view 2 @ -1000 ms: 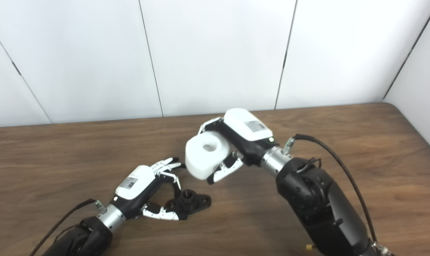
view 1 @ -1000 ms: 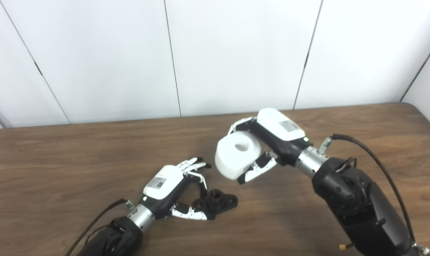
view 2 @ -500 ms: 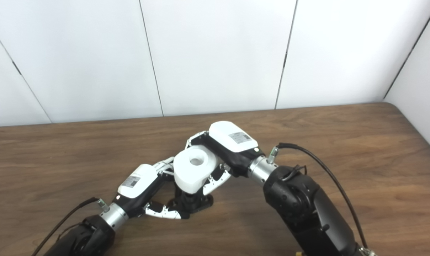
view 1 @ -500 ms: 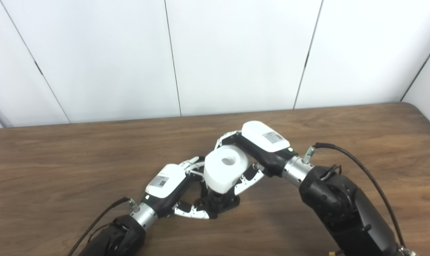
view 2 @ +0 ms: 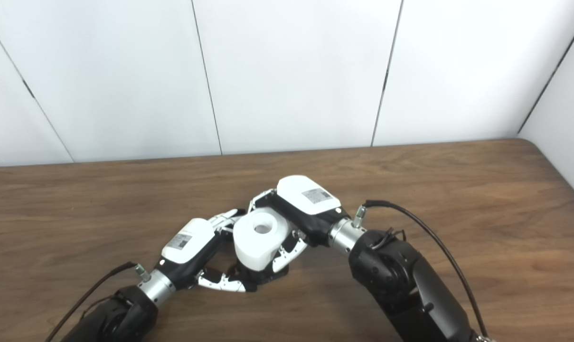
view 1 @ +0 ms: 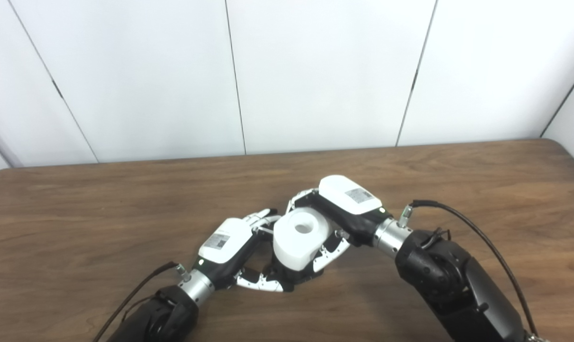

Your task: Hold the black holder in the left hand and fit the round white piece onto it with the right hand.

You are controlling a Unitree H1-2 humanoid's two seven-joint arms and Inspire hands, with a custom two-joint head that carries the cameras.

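Note:
The round white piece (view 1: 298, 237) has a hole in its top and sits upright over the black holder (view 1: 297, 278), hiding most of it. Only the holder's base shows beneath it on the table. My right hand (view 1: 333, 216) is shut on the white piece, fingers behind it and thumb in front. My left hand (view 1: 233, 249) is curled around the holder's left side, thumb along the front of the base and fingers behind; the white piece hides its fingertips. The same scene shows in the right eye view, with the white piece (view 2: 257, 238) between both hands.
The brown wooden table (view 1: 78, 213) runs wide to left and right, with its rounded far right corner in view. White wall panels stand behind it. A black cable (view 1: 472, 228) loops off my right forearm.
My right hand has carried the white piece down and to the left, from the air onto the black holder. My left hand has stayed at the holder. The camera has shifted slightly.

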